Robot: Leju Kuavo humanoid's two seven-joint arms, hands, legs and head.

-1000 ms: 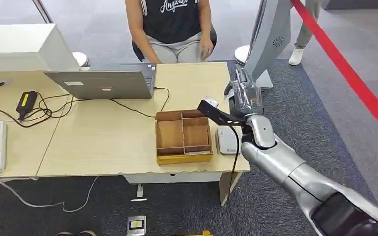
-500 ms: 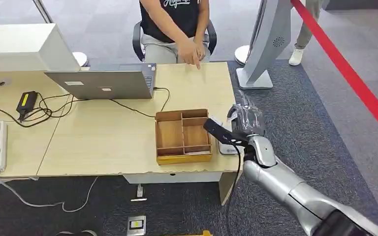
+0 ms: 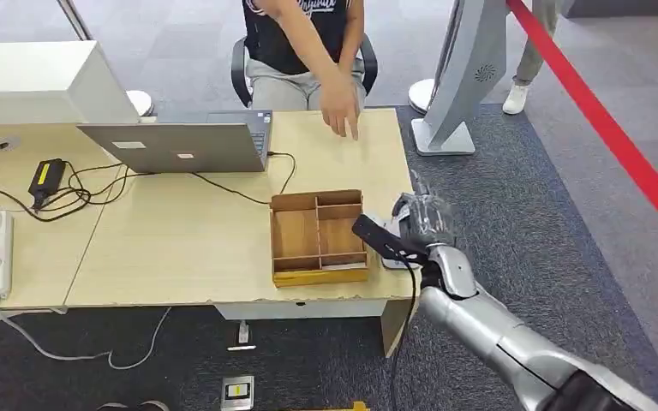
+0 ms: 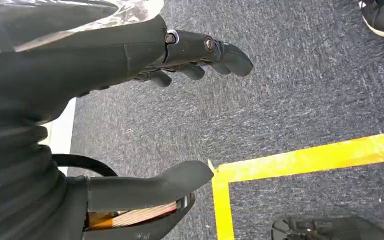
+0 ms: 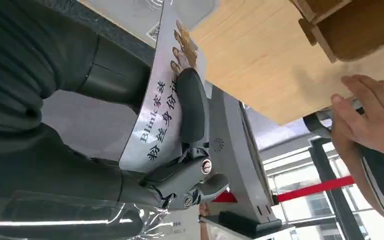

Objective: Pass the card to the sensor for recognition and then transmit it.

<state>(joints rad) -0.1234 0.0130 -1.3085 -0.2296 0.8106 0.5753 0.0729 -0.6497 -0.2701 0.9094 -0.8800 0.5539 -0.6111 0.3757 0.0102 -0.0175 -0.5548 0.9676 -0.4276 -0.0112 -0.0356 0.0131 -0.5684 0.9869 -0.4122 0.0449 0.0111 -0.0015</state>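
Under my right hand [image 3: 424,221]: sensor [image 3: 394,253]; card [image 5: 167,107] pinched by thumb and fingers [image 5: 192,182], scanning; handover pending. Left hand [image 4: 130,100]: fingers apart, empty.

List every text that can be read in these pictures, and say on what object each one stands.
"Blink", then "家族" and "粉丝身份证": on the card that the right hand holds.
White lettering on the person's dark shirt: cut off, not readable.
QR code on the white sensor pad: too small.
Label on the laptop: too small.

Silver right arm [image 3: 497,330] with a black cable, grey ribbed wrist cover, and dark screw-studded fingers [image 5: 195,182].
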